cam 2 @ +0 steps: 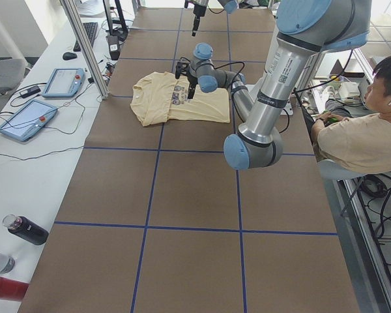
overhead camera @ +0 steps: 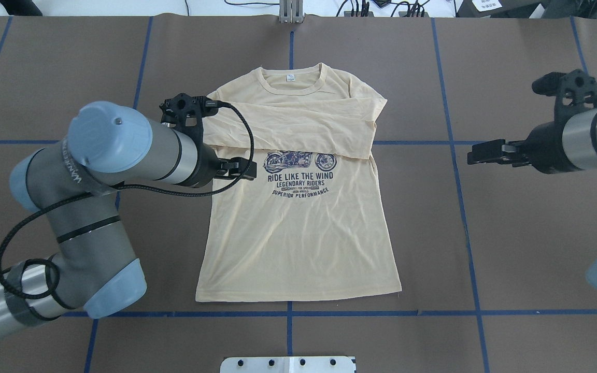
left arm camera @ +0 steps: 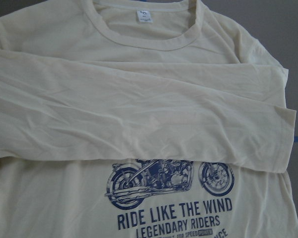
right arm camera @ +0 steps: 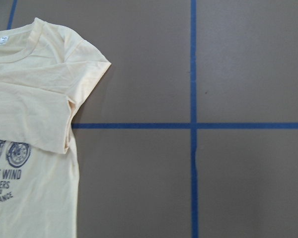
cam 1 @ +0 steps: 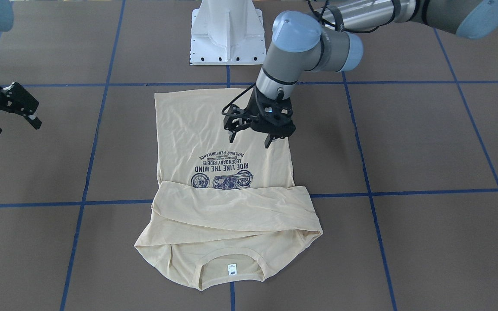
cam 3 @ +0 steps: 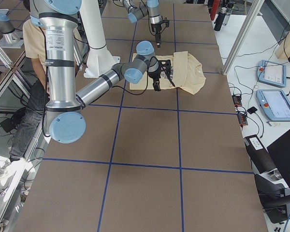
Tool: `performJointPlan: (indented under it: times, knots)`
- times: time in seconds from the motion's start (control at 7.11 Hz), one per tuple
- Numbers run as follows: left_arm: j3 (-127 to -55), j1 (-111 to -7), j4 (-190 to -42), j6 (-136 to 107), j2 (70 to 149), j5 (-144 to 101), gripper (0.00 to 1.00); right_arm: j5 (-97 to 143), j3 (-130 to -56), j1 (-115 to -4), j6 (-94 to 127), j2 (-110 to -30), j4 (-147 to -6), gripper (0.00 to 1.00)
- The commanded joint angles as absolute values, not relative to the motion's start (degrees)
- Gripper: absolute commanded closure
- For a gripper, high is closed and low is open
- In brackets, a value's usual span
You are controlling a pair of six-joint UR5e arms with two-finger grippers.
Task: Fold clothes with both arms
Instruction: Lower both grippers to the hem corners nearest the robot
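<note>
The T-shirt (overhead camera: 298, 233) is lying flat and front-up on the brown surface (overhead camera: 511, 248), about midway between its two ends. Its hem is pointing toward the robot's edge, just short of the white pedestal base (cam 1: 227, 34). Its collar (overhead camera: 290, 92) is pointing toward the opposite, operators' edge. The small white neck label (overhead camera: 290, 78) is showing inside the collar. Both long sleeves (overhead camera: 298, 129) are lying folded across the chest in a band. The band is covering the top of the navy motorcycle print (overhead camera: 300, 176), so the bike's upper part is hidden while the lettering below it is showing in full. The body below the print is lying smooth apart from light creases. A blue tape line (overhead camera: 423, 142) is running under the shirt at sleeve level, and another is running along just below the hem.

The left end effector (cam 1: 250, 139) is hovering over the shirt's body on the side toward the surface's left end, just beside the print. Its fingers are standing apart and are holding no cloth. The left wrist view is looking down on the folded sleeves and the collar.

The right end effector (cam 1: 15, 126) is hanging over bare surface, well apart from the shirt, toward the right end. Its fingers are also spread and are gripping nothing. The right wrist view is showing the shirt's shoulder edge and a crossing of tape lines.

An operator (cam 2: 358, 130) is sitting beside the robot's edge in the exterior left view.
</note>
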State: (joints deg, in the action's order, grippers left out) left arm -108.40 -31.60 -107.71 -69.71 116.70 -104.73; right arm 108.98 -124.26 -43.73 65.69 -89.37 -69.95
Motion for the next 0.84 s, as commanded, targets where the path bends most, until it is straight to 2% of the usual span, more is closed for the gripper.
performJointPlan:
  times: [0.0, 0.42, 0.7]
  knots:
    - [-112.59, -25.52, -108.1, -70.66, 109.71, -100.66, 0.0, 96.73, -127.69, -30.29, 76.43, -89.82, -70.22, 0.0]
    - [-112.68, -17.43, -109.59, -76.8, 105.57, -95.65, 0.0, 85.89, -129.73, -18.48, 81.73, -93.34, -70.31, 0.0]
    - [-112.41, -13.47, -109.6, -81.11, 104.77, -94.14, 0.14, 85.69, -129.73, -18.37, 81.74, -93.34, -70.31, 0.0]
